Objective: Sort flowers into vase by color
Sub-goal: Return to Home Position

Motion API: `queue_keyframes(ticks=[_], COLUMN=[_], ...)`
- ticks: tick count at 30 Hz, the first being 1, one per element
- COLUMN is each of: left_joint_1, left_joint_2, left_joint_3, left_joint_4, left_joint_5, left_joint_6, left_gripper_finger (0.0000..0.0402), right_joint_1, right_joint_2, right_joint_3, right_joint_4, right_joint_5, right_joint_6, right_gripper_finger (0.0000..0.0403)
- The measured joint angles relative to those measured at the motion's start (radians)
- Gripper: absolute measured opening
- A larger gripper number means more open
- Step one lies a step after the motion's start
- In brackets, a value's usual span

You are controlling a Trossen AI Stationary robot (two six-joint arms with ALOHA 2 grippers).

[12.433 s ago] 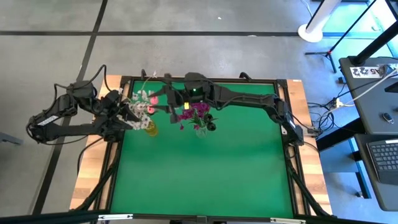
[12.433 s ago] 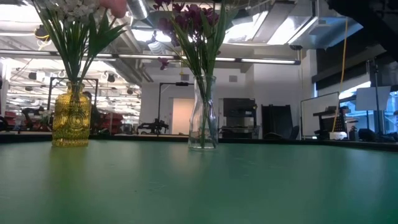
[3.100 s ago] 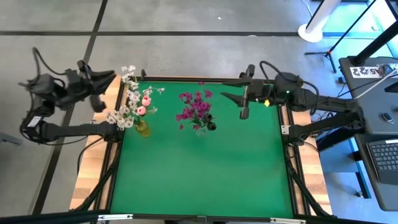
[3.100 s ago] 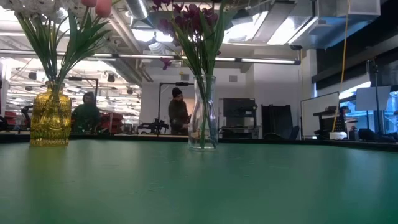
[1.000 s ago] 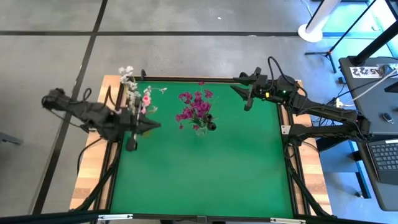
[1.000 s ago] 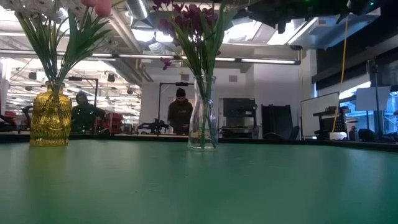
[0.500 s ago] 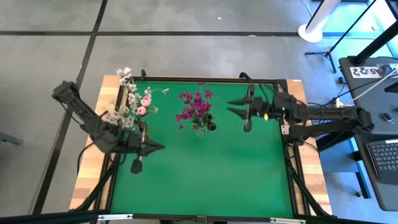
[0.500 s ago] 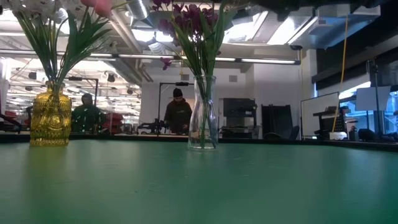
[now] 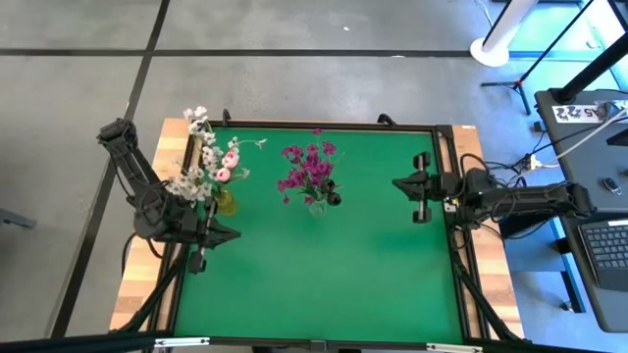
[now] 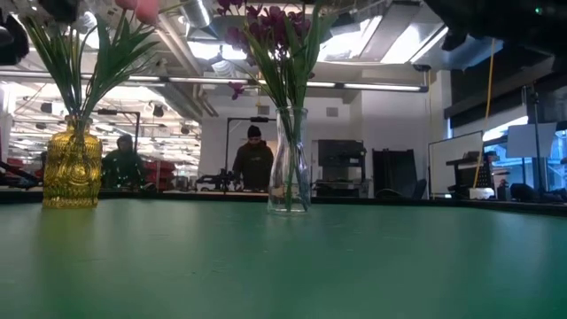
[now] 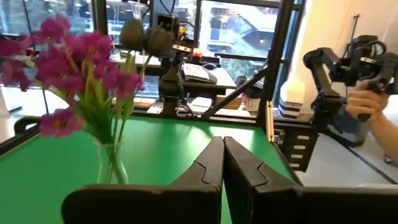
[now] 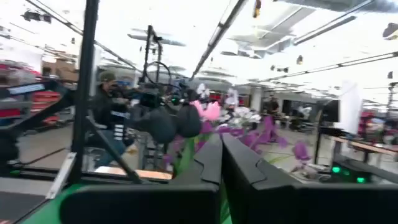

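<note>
White and pale pink flowers stand with their stems in a yellow vase at the far left of the green table. Magenta flowers stand in a clear glass vase near the far middle. My left gripper is shut and holds nothing; it hovers at the left edge, nearer than the yellow vase, pointing right. My right gripper is shut and holds nothing at the right edge, pointing left toward the clear vase. In the left wrist view the shut fingers point past the magenta flowers.
The green mat lies open between the arms and toward the near edge, inside a black frame. People stand in the room behind the table. A person's hand shows beyond the table's right side.
My left gripper has swung toward the near edge and sunk, then drawn back a little toward the left edge, and shut. My right gripper has pulled back from near the vases to the right edge, sunk and shut. The yellow vase and its flowers have moved a little to the left; the clear vase has not moved.
</note>
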Motion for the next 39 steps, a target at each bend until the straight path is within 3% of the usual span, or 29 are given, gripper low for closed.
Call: queue_keyframes(ticks=[5, 12, 17, 20, 26, 32, 35, 39], left_joint_1=[0.001, 0.001, -0.008, -0.036, -0.148, -0.213, -0.215, -0.215], left_joint_2=[-0.036, -0.128, -0.215, -0.295, -0.476, -0.625, -0.664, -0.681], left_joint_3=[-0.122, -0.349, -0.356, -0.355, -0.355, -0.359, -0.359, -0.359], left_joint_4=[0.113, 0.431, 0.437, 0.427, 0.248, 0.028, -0.158, -0.313], left_joint_5=[0.000, 0.011, 0.008, -0.022, -0.165, -0.200, -0.202, -0.212], left_joint_6=[-0.006, 0.037, 0.176, 0.263, 0.298, 0.184, 0.027, -0.142], left_gripper_finger=[0.0000, 0.0000, 0.0000, 0.0000, 0.0000, 0.0000, 0.0000, 0.0000], right_joint_1=[0.000, -0.001, -0.049, -0.126, -0.347, -0.534, -0.582, -0.597], right_joint_2=[-0.012, -0.012, -0.084, -0.158, -0.325, -0.459, -0.511, -0.552], right_joint_3=[-0.053, -0.154, -0.209, -0.213, -0.214, -0.216, -0.216, -0.217], right_joint_4=[0.002, 0.082, 0.101, 0.028, -0.208, -0.356, -0.451, -0.547], right_joint_5=[-0.051, -0.027, -0.015, -0.064, -0.292, -0.458, -0.480, -0.427], right_joint_6=[0.008, 0.015, 0.021, 0.048, 0.147, 0.218, 0.225, 0.217], right_gripper_finger=[0.0007, 0.0008, 0.0009, 0.0005, 0.0002, 0.0001, 0.0001, 0.0001])
